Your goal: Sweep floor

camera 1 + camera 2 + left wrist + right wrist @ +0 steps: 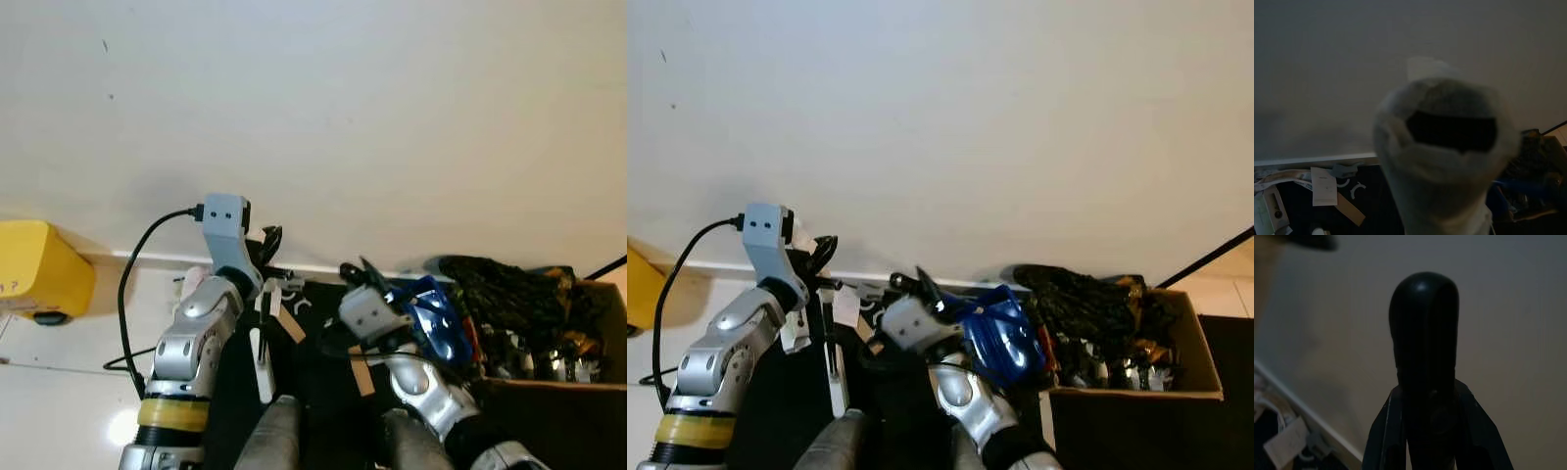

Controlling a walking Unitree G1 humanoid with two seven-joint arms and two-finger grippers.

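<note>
Both arms are raised toward the white wall point(313, 108). My left gripper point(268, 241) points up at the wall, and in the left wrist view a pale grey tube handle point(1444, 152) with a dark hollow end stands up from its grasp. Lower down, my right gripper point(364, 274) is shut on a black handle with a rounded top point(1424, 333), held between its fingers point(1385, 431). The head of the left tool is hard to make out. On the floor by the wall lie paper scraps point(1325, 185) and a brown strip point(1349, 211).
A yellow box point(39, 269) sits at the left by the baseboard. A cardboard box point(1185, 377) full of dark clutter stands at the right, with a shiny blue dustpan point(1004, 338) beside it. A black mat point(323, 343) lies below. A black cable point(132, 284) loops from my left wrist.
</note>
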